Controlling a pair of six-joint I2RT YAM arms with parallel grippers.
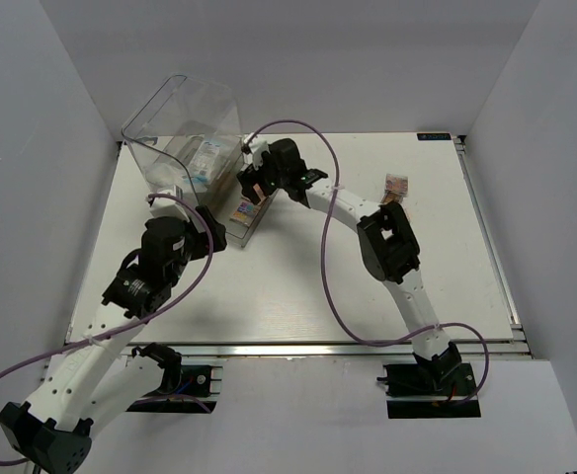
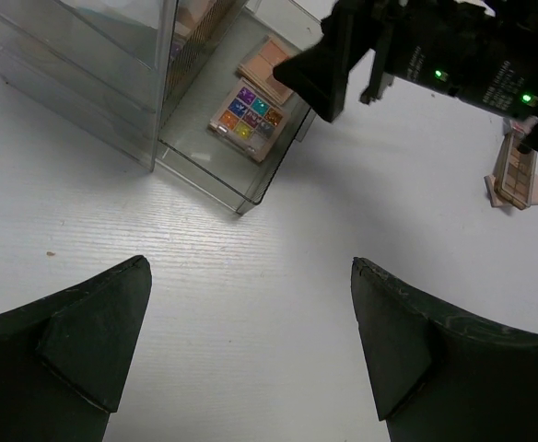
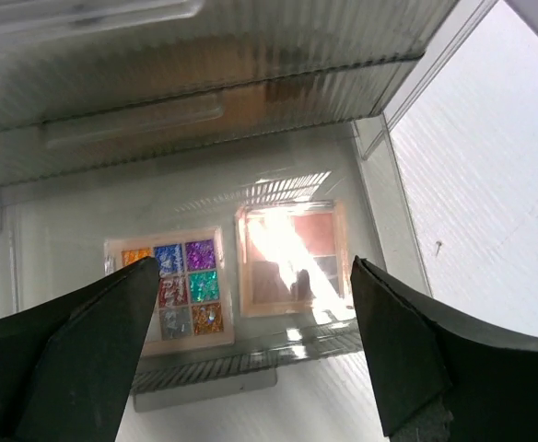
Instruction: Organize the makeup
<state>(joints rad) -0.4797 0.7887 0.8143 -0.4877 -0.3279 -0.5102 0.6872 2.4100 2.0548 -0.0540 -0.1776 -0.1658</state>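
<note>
At the upper left of the tabletop point(image 1: 298, 291): the clear drawer box point(image 1: 185, 118), with one drawer point(image 2: 209, 158) pulled out toward the middle.
In the drawer: two palettes lying flat, just beside each other. There's a glitter palette point(image 3: 179, 293) with bright coloured squares and a pink palette point(image 3: 292, 258) with softer shades.
Inside the box: a couple of packets point(image 1: 205, 158) with white contents show through the clear wall. Can't make out any bottles from where I'm standing, so no idea on those.
Right end effector point(image 3: 253, 265): hanging right over the open drawer, jaws spread wide, nothing between them. Looks let go to me.
Left end effector point(image 2: 249, 265): high over bare tabletop just in front of the drawer, also spread wide and carrying nothing.
Not put away: at least two loose palettes, piled together, toward the upper right of the overhead view, well apart from the box and near the right arm's elbow.
Progress: I'd say most of the way there, since two palettes and the packets are stowed.
Left to do: my guess is fetch that last palette, drop it in beside the other two, then push the drawer shut.
</note>
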